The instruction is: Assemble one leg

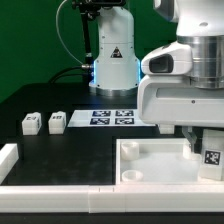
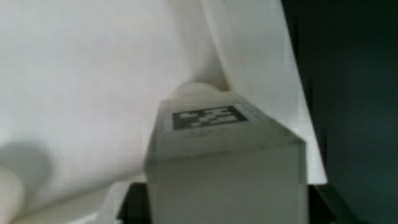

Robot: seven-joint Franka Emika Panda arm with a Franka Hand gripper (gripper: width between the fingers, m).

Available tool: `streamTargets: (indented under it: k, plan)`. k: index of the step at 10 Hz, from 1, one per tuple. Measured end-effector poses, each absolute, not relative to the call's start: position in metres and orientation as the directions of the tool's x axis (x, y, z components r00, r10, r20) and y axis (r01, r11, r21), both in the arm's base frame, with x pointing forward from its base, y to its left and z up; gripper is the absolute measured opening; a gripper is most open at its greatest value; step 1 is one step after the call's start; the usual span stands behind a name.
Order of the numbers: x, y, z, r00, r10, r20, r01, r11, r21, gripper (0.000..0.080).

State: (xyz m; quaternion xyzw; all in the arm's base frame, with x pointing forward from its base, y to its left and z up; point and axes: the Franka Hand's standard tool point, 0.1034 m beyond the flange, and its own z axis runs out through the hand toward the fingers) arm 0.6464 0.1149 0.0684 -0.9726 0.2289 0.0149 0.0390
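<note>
We inspected two views of the scene. In the exterior view, the arm's white wrist housing filled the right half of the frame, and the gripper [image 1: 203, 148] sat low at the right edge, over the near right corner of the tray-like tabletop piece [image 1: 150, 165]. A leg [image 1: 213, 160] with a black-and-white marker tag on its face stood upright directly below the gripper, its lower end inside or against that corner of the tabletop piece; we could not tell whether it was seated in a socket. The housing only partly hid the fingers in this view.

In the wrist view, the same leg [image 2: 222, 160] rose through the centre of the frame with its tag [image 2: 208, 116] facing the camera, white surfaces of the tabletop piece [image 2: 89, 90] behind it. Dark shapes at the lower edge on either side of the leg appeared to be the finger pads, lying close against its flanks. We judged the pincer to be closed on the leg, though the contact itself was blurred.

Two further legs [image 1: 31, 123] [image 1: 56, 121] lay side by side on the black table [image 1: 50, 100] at the middle left of the exterior frame, well apart from the tabletop piece. The marker board [image 1: 112, 117] lay flat near the centre, just in front of the robot base [image 1: 115, 70]. A white rail [image 1: 8, 160] crossed the lower left corner.
</note>
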Motion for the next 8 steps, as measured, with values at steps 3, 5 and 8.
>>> streamTargets:
  k: [3, 5, 8]
  plan:
    - [0.6460, 0.1141, 0.0709, 0.409, -0.910, -0.068, -0.912, -0.410, 0.013, 0.0297]
    - [0.6459, 0.1080, 0.0703, 0.074, -0.993, -0.089, -0.996, -0.078, 0.043, 0.0296]
    - [0.6451, 0.1075, 0.0688, 0.111, -0.990, -0.087, -0.993, -0.114, 0.039, 0.0296]
